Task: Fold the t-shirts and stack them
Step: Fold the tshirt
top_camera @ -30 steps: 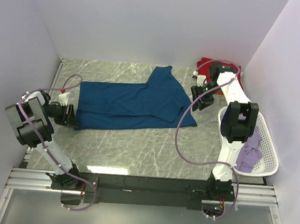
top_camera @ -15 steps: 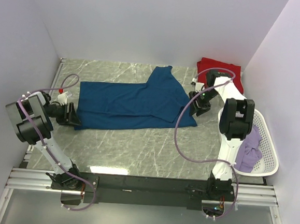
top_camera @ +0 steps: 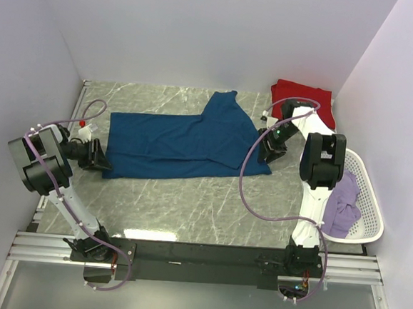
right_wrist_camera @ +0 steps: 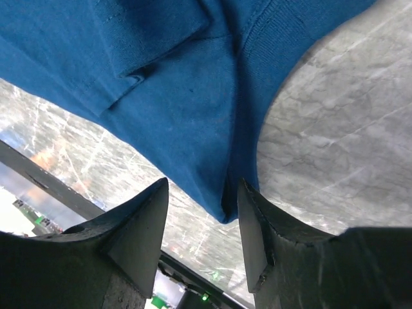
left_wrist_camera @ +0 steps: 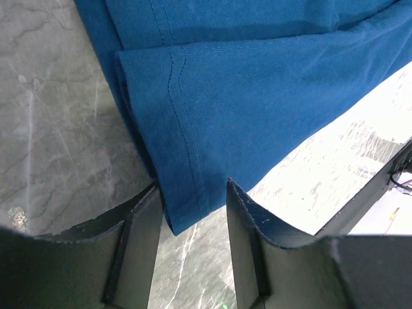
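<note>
Blue t-shirt, position: the blue t-shirt [top_camera: 186,142] lay spread flat across the middle of the marble bench [top_camera: 210,198], its long side running left to right, with part of the cloth doubled over itself and one flap reaching toward the far edge.

Left end effector, relation to shirt: the left end effector [top_camera: 102,162] sat low at the shirt's left end. In the left wrist view the stitched hem corner lay between its two fingers [left_wrist_camera: 138,222], close against the left one.

Left end effector, state: released; the fingers stood apart on either side of the hem corner and had not pinched the cloth.

Right end effector, relation to shirt: the right end effector [top_camera: 267,152] sat low at the shirt's right end. In the right wrist view a rounded corner of the cloth, near a ribbed band, lay in the gap between its fingers [right_wrist_camera: 138,222].

Right end effector, state: released; both fingers stood clear of each other with the cloth corner between them, unclamped.

Count, garments: three in all. One blue t-shirt on the bench; one red t-shirt [top_camera: 305,98] lying at the far right corner, apart from the blue one; one purple garment [top_camera: 342,204] bunched in the basket.

Count, containers: one white slatted basket [top_camera: 372,200], at the right edge of the bench beside the right arm.

Count, arms: two, one at each end of the blue t-shirt.

Stacking: no garment lay on another.
</note>
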You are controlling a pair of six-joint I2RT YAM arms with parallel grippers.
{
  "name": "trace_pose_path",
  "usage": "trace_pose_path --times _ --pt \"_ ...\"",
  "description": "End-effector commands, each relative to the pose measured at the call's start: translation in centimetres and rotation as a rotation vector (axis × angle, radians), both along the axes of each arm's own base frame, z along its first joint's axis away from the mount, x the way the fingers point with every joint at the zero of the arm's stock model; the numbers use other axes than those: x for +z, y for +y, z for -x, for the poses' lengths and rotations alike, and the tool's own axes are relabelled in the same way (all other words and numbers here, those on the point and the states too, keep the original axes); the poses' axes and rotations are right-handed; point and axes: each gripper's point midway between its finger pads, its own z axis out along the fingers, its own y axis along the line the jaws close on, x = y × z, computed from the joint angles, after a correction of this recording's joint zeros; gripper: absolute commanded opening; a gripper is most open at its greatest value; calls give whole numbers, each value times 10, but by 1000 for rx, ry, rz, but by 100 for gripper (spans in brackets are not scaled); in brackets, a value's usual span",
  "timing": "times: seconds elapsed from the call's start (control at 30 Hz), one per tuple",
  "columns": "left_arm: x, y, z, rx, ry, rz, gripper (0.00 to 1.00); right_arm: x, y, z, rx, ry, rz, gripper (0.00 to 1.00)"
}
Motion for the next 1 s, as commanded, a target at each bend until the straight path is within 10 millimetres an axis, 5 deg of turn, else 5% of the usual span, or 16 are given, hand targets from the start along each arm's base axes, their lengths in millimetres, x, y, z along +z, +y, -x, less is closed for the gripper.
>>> trace_pose_path --times 0.0,0.23,0.43,0.53,0.7,0.97 --pt "3 2 -9 -1 -42 3 48 10 4 -3 -16 -4 -30 54" --pt "5 1 -17 16 -59 30 41 5 1 -8 -25 -5 -9 45" --pt "7 2 -18 15 -50 39 12 9 -6 -6 -22 -16 16 1" --pt "10 1 -11 1 -30 38 1 16 -13 -1 -16 -26 34 0" --pt "15 14 3 9 -5 -12 1 21 -29 16 18 -37 99 0" --pt "-6 13 27 -1 80 -39 1 -17 -40 39 23 22 159 0"
